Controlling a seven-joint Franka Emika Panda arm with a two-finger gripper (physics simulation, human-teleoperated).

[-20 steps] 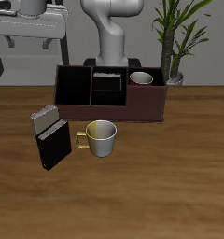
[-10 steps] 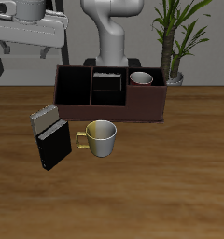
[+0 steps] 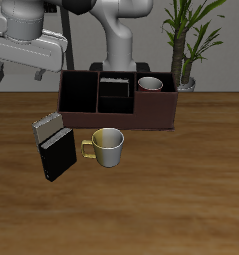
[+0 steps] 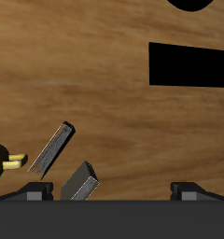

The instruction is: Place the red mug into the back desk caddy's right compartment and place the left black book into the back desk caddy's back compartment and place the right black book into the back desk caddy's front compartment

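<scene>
The back desk caddy (image 3: pixel 161 115) stands at the back of the table. The red mug (image 3: pixel 151 84) sits in its end compartment on the plant's side. The left black book (image 3: pixel 114 82) stands upright in the middle section's back compartment, pale page edges up. The right black book (image 3: pixel 55 157) (image 4: pixel 53 149) stands upright on the table in front of the caddy's other end. My gripper (image 3: pixel 32 68) (image 4: pixel 112 191) hangs open and empty high above the table, behind that book and beside the caddy's end. Both fingertips (image 4: pixel 35 190) are spread wide.
A grey book (image 3: pixel 48 127) (image 4: pixel 81 179) stands just behind the right black book. A cream mug (image 3: pixel 108 146) with a yellow handle (image 4: pixel 13 162) sits beside the two books. A potted plant (image 3: pixel 186 45) stands behind the caddy's far end.
My gripper has come down a little and tilted. The books, mugs and caddy have not moved.
</scene>
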